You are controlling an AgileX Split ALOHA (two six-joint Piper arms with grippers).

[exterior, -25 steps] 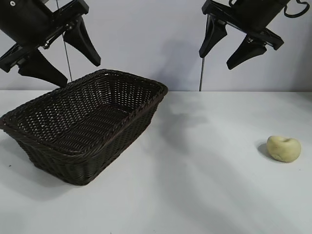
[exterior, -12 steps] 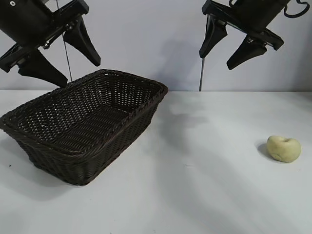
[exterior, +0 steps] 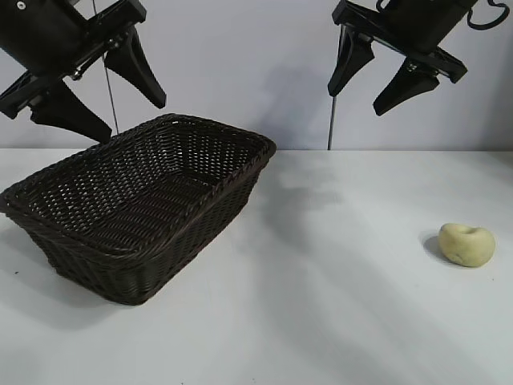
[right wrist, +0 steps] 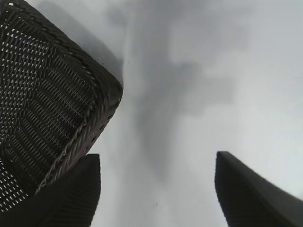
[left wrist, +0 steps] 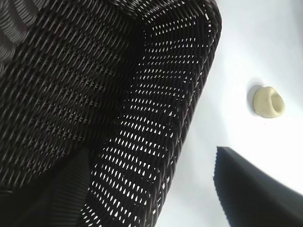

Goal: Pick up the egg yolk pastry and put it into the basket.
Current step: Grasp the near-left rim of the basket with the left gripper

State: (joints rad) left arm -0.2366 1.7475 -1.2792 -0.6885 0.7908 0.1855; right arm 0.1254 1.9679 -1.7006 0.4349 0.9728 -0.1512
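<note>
The pale yellow egg yolk pastry (exterior: 466, 244) lies on the white table at the right, far from the basket; it also shows in the left wrist view (left wrist: 267, 102). The dark brown wicker basket (exterior: 48, 233) stands at the left, empty; its rim shows in the left wrist view (left wrist: 199, 90) and the right wrist view (right wrist: 97, 120). My left gripper (exterior: 132, 120) hangs open and empty high above the basket's far left side. My right gripper (exterior: 354, 103) hangs open and empty high above the table's back, well above and left of the pastry.
The white table (exterior: 321, 305) spreads between basket and pastry. A thin vertical seam shows in the wall behind the right gripper, another seam (exterior: 112, 104) behind the left one. A grey wall closes the back.
</note>
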